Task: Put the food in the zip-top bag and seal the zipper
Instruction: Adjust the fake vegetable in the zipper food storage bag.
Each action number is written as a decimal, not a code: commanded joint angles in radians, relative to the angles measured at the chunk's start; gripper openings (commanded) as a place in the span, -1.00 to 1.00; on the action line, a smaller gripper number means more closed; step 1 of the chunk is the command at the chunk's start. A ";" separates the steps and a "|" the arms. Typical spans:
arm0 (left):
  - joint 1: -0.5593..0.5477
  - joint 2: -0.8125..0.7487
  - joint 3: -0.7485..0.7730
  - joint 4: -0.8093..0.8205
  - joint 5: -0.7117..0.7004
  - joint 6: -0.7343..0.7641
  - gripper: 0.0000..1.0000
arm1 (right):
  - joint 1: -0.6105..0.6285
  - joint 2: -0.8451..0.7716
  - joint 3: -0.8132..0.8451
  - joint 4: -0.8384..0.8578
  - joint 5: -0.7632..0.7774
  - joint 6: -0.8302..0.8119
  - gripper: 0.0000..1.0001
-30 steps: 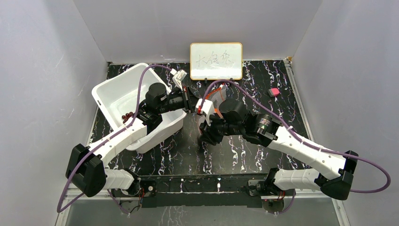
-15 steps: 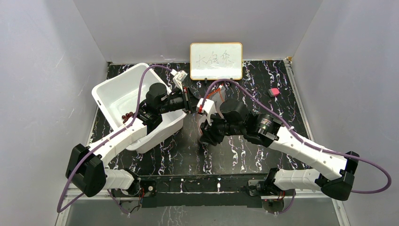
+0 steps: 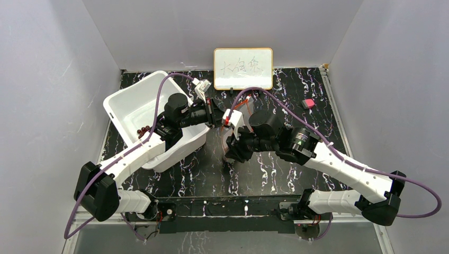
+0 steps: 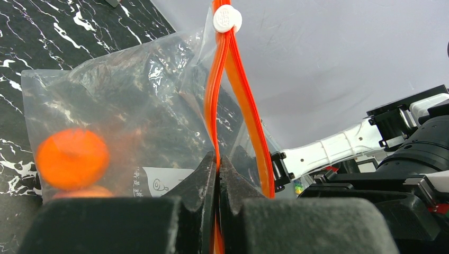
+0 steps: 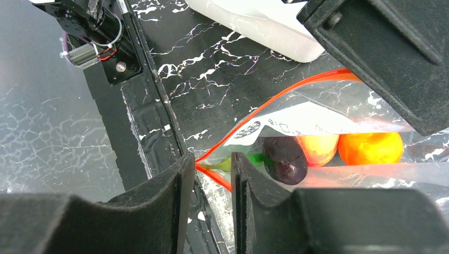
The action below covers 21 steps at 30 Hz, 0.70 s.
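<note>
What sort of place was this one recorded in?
Most likely a robot data-collection booth in a lab: plain grey walls box in a black marbled tabletop, the left arm and right arm are bolted at its near edge, and a small handwritten whiteboard stands at the back.

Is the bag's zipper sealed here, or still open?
Open, at least partly. In the left wrist view the zipper shows two orange strips split apart below the white slider; the left gripper pinches one strip.

Probably a lab: grey-walled booth [image 3: 53, 79]
</note>
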 commanded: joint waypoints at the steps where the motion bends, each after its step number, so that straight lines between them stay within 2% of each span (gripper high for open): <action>1: -0.004 -0.021 0.014 0.027 0.017 0.007 -1.00 | 0.006 -0.022 0.008 0.048 -0.001 -0.001 -0.46; 6: -0.003 -0.025 0.014 0.023 0.017 0.008 -1.00 | 0.005 -0.021 0.007 0.033 0.030 -0.006 -0.70; 15: -0.004 -0.035 0.009 0.021 0.016 0.007 -1.00 | 0.006 -0.014 0.008 0.021 0.044 -0.002 -0.69; 19: -0.004 -0.039 0.012 0.017 0.017 0.008 -1.00 | 0.006 -0.008 0.017 0.020 0.080 0.001 -1.00; 21: -0.004 -0.042 0.016 0.010 0.017 0.014 -1.00 | 0.006 -0.006 0.027 0.023 0.113 0.007 -1.00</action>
